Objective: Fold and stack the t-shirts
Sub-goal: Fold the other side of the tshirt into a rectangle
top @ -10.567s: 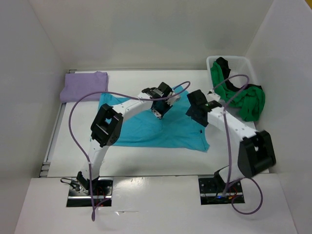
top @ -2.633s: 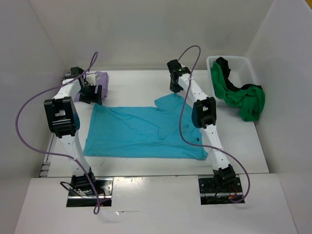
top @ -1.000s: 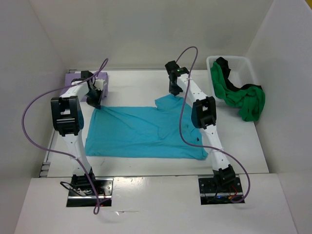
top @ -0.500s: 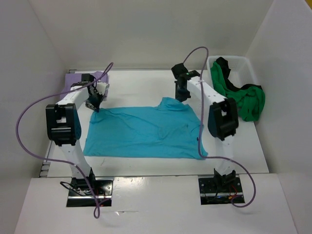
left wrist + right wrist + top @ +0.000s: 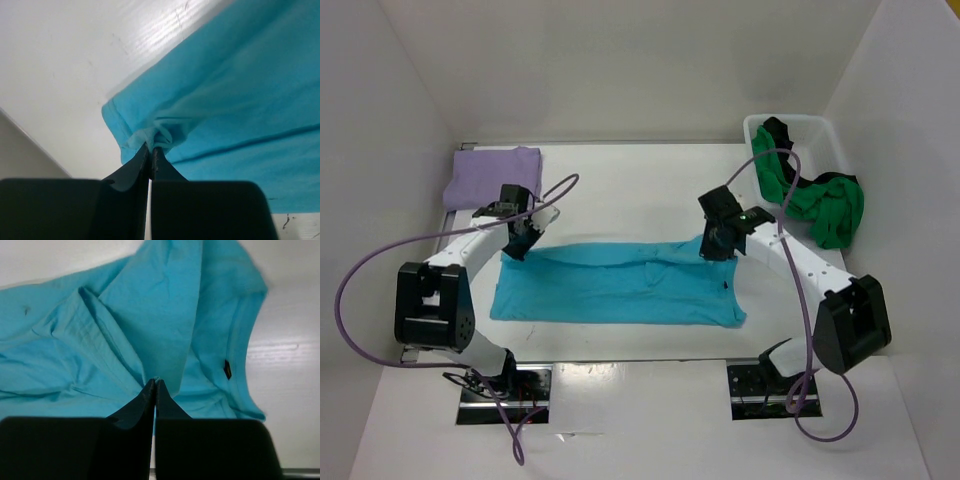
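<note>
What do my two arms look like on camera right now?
Both the left arm and the right arm have white links with boxy black joint housings. A thin purple cable loops loosely along each one. The jaws are black and taper to slim tips. No markings are legible.

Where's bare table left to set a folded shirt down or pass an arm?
Bare: the far strip between lavender shirt and bin, beyond the turquoise shirt; a thin strip along its near edge. Crowded: right side, where the green shirt spills from the bin.
</note>
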